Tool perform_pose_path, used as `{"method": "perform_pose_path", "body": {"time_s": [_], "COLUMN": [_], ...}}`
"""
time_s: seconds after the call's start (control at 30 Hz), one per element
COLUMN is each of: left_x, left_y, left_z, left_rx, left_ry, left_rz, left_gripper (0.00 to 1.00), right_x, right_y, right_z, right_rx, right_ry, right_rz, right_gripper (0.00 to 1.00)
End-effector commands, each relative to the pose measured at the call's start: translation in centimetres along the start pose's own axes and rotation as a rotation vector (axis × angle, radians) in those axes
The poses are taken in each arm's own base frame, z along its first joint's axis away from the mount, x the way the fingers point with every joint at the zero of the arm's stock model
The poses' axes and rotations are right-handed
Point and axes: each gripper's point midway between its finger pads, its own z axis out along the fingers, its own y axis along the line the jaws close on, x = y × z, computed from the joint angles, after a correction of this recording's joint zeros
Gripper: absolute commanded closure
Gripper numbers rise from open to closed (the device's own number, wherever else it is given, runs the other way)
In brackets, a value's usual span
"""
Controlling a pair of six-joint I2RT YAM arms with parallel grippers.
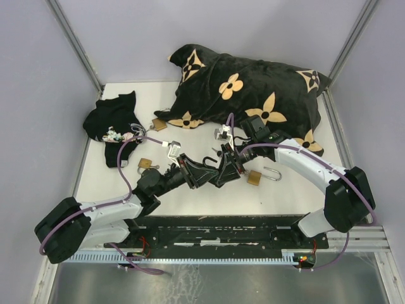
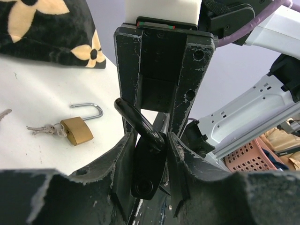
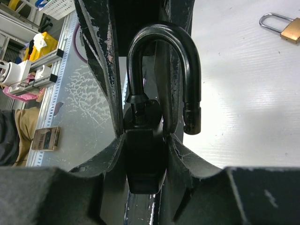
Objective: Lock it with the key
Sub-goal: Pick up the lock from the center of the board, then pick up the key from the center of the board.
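Evidently the black padlock (image 3: 143,154) is being held off the surface (image 1: 202,199): its body is being pinched by the right fingers (image 3: 187,157), probably for steadying, while the same body is being flanked narrowly by the left fingers (image 2: 117,178), contact there being unclear.

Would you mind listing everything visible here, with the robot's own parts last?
black padlock: one, black, shackle open, mid-table between both arms
open brass padlock: one, brass, keys attached, right of centre
small brass padlocks: two, brass, left of centre
silvery pieces: two, possibly locks, before the pillow
pillow: one, black with tan flowers, back
cloth: one, black, back left
right arm: white and black, jaws shut on the black padlock
left arm: white and black, jaws around its body, grip unclear
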Motion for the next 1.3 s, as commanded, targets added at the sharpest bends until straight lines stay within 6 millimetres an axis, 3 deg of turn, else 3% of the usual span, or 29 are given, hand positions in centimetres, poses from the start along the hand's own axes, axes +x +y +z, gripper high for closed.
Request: {"method": "perform_pose_path", "body": {"time_s": [0.0,0.4,0.57,0.8,0.83,0.9,0.93,1.03,1.07,1.1,1.27], "left_x": [-2.9,-3.3,-2.4,-0.5,-0.5,-0.7,-0.9,-1.1,-1.3,-1.3,-0.6], "left_y": [-3.0,-2.6,-1.9,-1.1,-1.1,-0.7,-0.3,1.6,3.7,4.3,7.2], "left_z": [1.1,0.8,0.9,0.8,0.7,0.5,0.3,-0.3,-1.2,-1.5,-2.9], "left_rx": [0.109,0.097,0.071,0.056,0.056,0.038,0.019,-0.071,-0.151,-0.171,-0.273], "left_ry": [-0.079,-0.131,-0.09,-0.015,-0.017,-0.04,-0.056,-0.093,-0.124,-0.132,-0.133], "left_rz": [0.007,-0.059,-0.062,-0.064,-0.064,-0.062,-0.063,-0.067,-0.078,-0.082,-0.096], "left_gripper": [0.61,0.49,0.7,0.64,0.67,0.86,0.95,0.97,0.97,0.97,0.97], "right_x": [-2.4,-2.1,-2.2,-2.1,-2.1,-1.8,-1.7,-1.1,-0.9,-0.9,-0.9], "right_y": [1.3,1.1,0.9,0.4,0.3,-0.3,-0.8,-2.5,-4.1,-4.7,-8.6], "right_z": [-0.1,-0.1,-0.1,-0.1,0.0,0.0,0.0,-0.1,-0.9,-1.4,-5.2], "right_rx": [-0.047,-0.044,-0.038,-0.02,-0.016,0.009,0.026,0.102,0.156,0.181,0.358], "right_ry": [-0.034,-0.023,-0.022,-0.012,-0.01,0.002,0.009,0.035,0.036,0.028,-0.007], "right_rz": [-0.103,-0.102,-0.099,-0.091,-0.089,-0.081,-0.075,-0.054,-0.034,-0.027,-0.004], "right_gripper": [0.98,0.97,0.96,0.95,0.95,0.93,0.91,0.73,0.51,0.46,0.4]}}
